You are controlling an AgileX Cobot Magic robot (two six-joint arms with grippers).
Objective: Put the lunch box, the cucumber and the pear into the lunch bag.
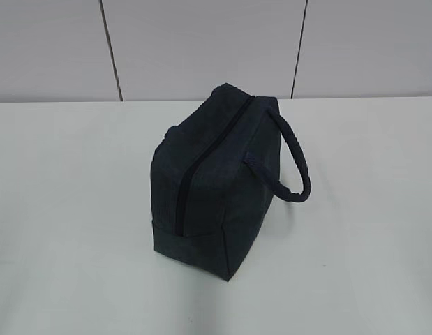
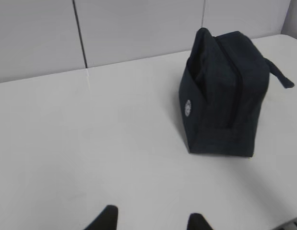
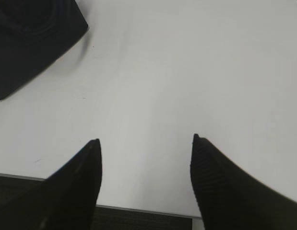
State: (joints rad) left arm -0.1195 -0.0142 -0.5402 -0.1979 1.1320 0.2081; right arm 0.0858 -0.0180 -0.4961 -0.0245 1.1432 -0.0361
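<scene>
White tabletop [image 1: 76,209] fills all three views, backed in two of them by pale wall panels [image 1: 202,49] with dark seams. From the right pincer [image 3: 146,139], seen only in its own wrist view, two dark ribbed fingertips [image 3: 210,167] are shown standing well apart over bare tabletop near its front edge, with nothing between them. Ahead and to the left of that pincer, a corner of the lunch bag [image 3: 28,43] is caught. The left pincer [image 2: 150,218] is shown by its wrist view only as two dark tips at the lower edge, apart and empty; the lunch bag [image 2: 222,96] stands well ahead and to its right, a small pale round mark [image 2: 188,108] visible on its broad side panel. Neither pincer is seen in the exterior view, where the lunch bag [image 1: 209,188] stands upright mid-tabletop, its zipper [image 1: 202,160] closed along the top and its looped handle [image 1: 296,164] arching out to the right.
</scene>
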